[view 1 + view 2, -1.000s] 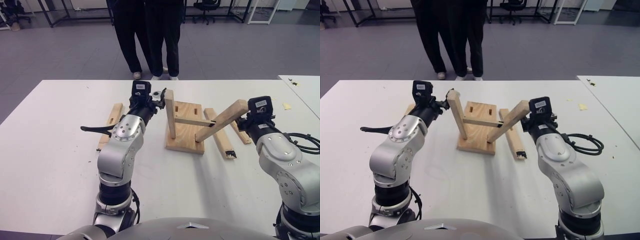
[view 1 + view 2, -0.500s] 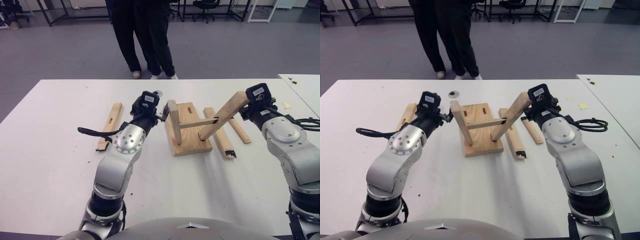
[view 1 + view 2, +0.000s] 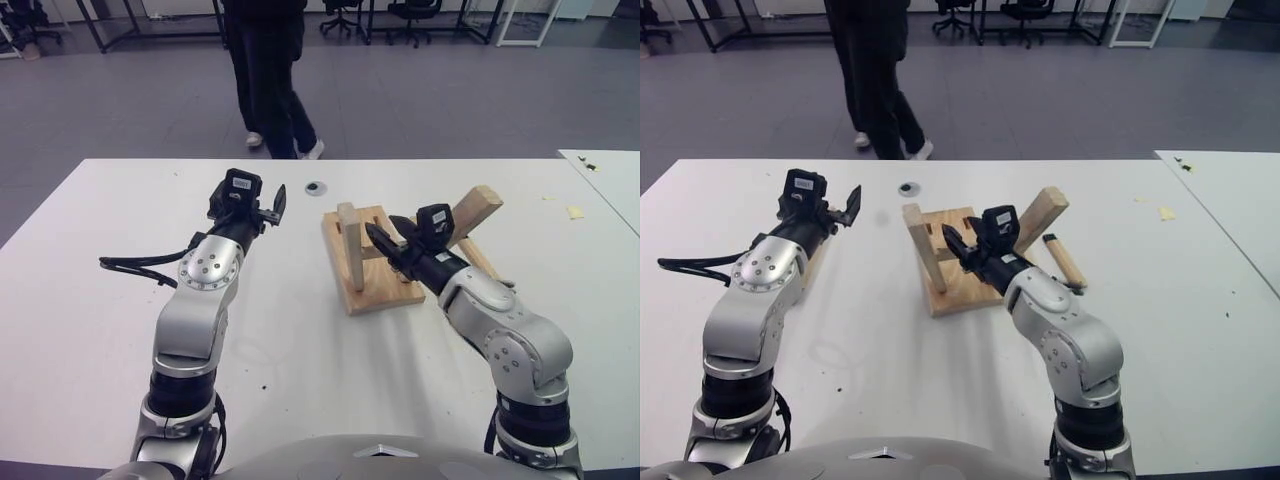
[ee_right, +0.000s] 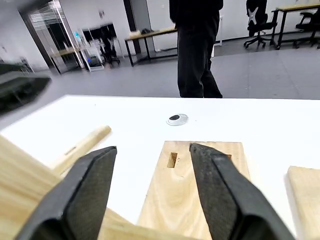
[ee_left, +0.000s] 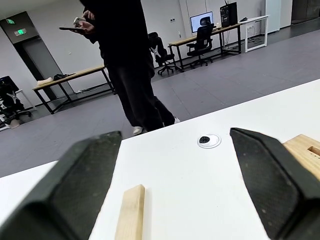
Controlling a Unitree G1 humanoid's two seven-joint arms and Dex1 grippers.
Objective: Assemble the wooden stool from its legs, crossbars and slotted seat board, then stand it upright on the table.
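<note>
Half-built stool lying on the table, both grippers spread and empty.

The seat board (image 3: 375, 290) lies flat on the white table (image 3: 100, 330) with one leg (image 3: 349, 250) upright at its left end. A second leg (image 3: 478, 207) leans over its right side, its lower end hidden behind the right gripper (image 4: 152, 149), which hovers over the board with its fingers apart. A loose piece (image 3: 1064, 260) just right of the board is partly covered by that arm. The left gripper (image 5: 175, 145) hangs well left of the board, fingers wide, above a loose bar (image 5: 130, 212) cut off at the frame's edge. Bare tabletop lies left of the board and on its near side.
</note>
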